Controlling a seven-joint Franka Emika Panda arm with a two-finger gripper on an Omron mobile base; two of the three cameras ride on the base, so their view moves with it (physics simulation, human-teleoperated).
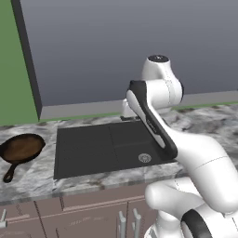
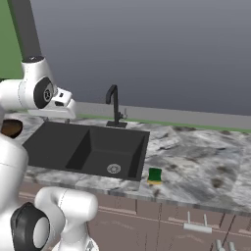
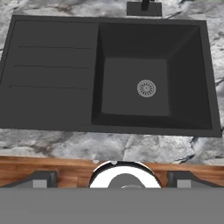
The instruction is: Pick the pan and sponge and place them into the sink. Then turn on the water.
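While the gripper hangs over the sink with jaws spread wide and empty, the pan at nine o'clock and sponge at four o'clock wait on the counter, where a shallow grasp could let the skillet tip.

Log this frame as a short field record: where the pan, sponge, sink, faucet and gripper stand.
pan: small dark skillet with reddish-brown inside, on the marble counter left of the sink
sponge: yellow block with green face, on the counter right of the sink
sink: matte black basin, nothing in it
faucet: slim black gooseneck, no water running
gripper: open, above the sink's front edge, holding nothing
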